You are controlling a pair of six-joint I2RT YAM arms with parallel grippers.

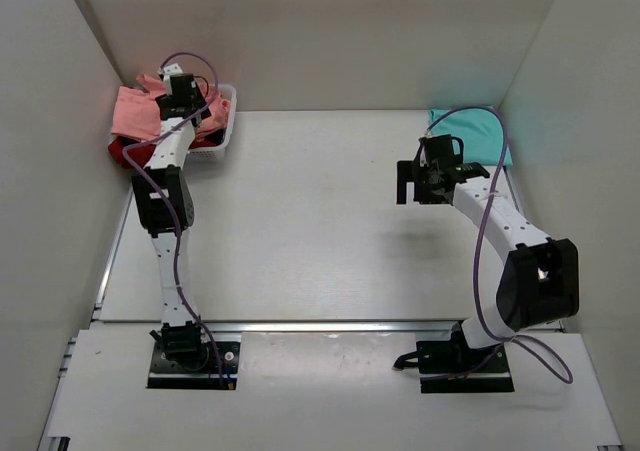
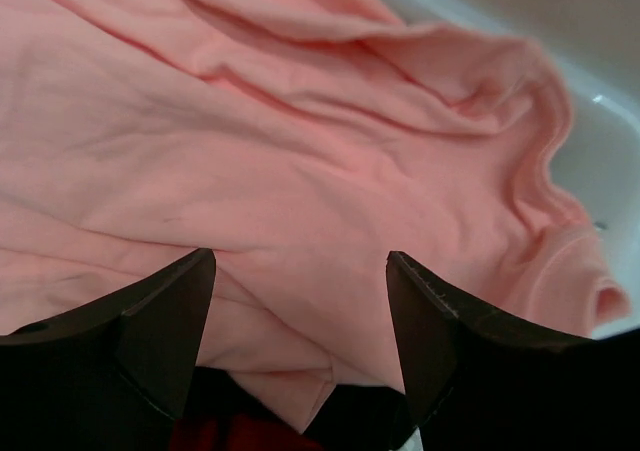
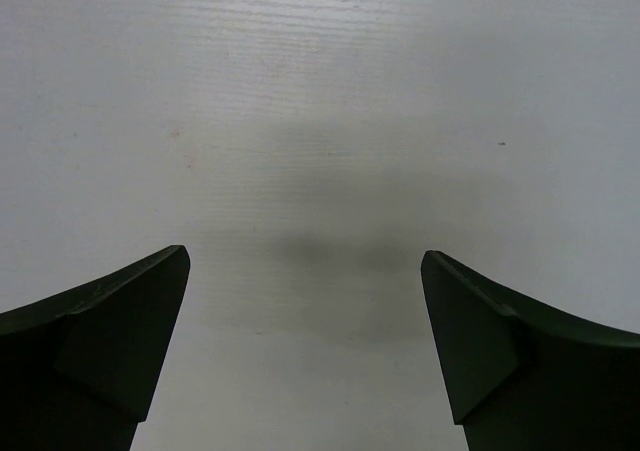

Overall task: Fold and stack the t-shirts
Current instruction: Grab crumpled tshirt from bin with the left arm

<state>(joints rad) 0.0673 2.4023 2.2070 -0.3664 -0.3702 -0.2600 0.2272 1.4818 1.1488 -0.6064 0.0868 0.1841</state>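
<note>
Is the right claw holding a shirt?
No, the right gripper is open above the bare table, with nothing between its fingers.

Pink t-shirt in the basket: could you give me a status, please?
Left gripper open over pink t-shirt. Right gripper open above table. Nothing blocking.

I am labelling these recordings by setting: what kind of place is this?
Likely a robot test booth, not a home: plain white walls box in a white tabletop, and a white slatted plastic basket holds a salmon-pink cloth t-shirt.

The salmon-pink t-shirt (image 2: 300, 151), red t-shirt (image 1: 120, 154) and turquoise t-shirt (image 1: 472, 143) are plain; the slatted basket (image 1: 227, 123) is white, the table (image 1: 300, 221) pale grey
</note>
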